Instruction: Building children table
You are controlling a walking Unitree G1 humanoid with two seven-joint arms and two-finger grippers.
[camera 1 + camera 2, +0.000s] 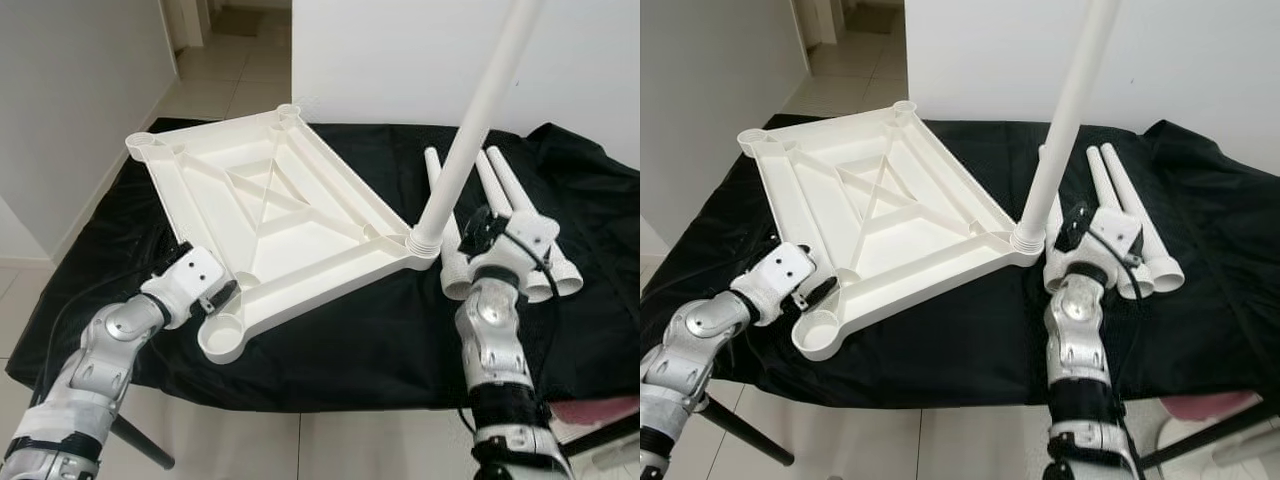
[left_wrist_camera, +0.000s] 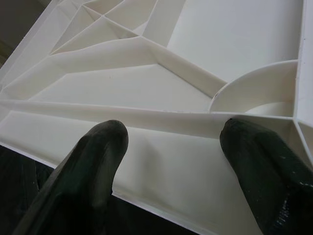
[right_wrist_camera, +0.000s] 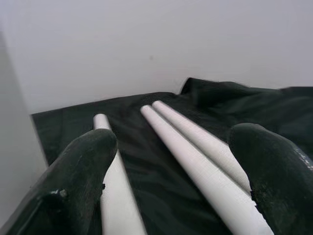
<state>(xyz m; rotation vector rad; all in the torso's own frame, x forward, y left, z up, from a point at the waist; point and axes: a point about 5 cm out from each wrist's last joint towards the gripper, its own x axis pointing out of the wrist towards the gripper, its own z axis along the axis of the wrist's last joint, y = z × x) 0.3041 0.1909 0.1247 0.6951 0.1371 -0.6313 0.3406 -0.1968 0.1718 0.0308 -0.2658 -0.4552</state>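
Note:
A white plastic tabletop (image 1: 285, 205) lies upside down on a black cloth (image 1: 360, 330). One white leg (image 1: 472, 125) stands upright in its near right corner socket (image 1: 424, 243). Three loose legs (image 1: 497, 178) lie side by side to the right. My left gripper (image 1: 222, 296) is open at the tabletop's near left edge, beside an empty corner socket (image 1: 222, 336); in the left wrist view its fingertips (image 2: 100, 147) straddle the ribbed rim (image 2: 161, 117). My right gripper (image 1: 481, 224) is open just above the wide ends of the loose legs (image 3: 205, 144).
The cloth-covered table ends close in front of me, with tiled floor (image 1: 240, 440) below. A white wall (image 1: 400, 60) stands behind it, and a doorway opens at the far left. A dark stand leg (image 1: 140, 445) slants under the left corner. A pinkish object (image 1: 600, 412) sits low right.

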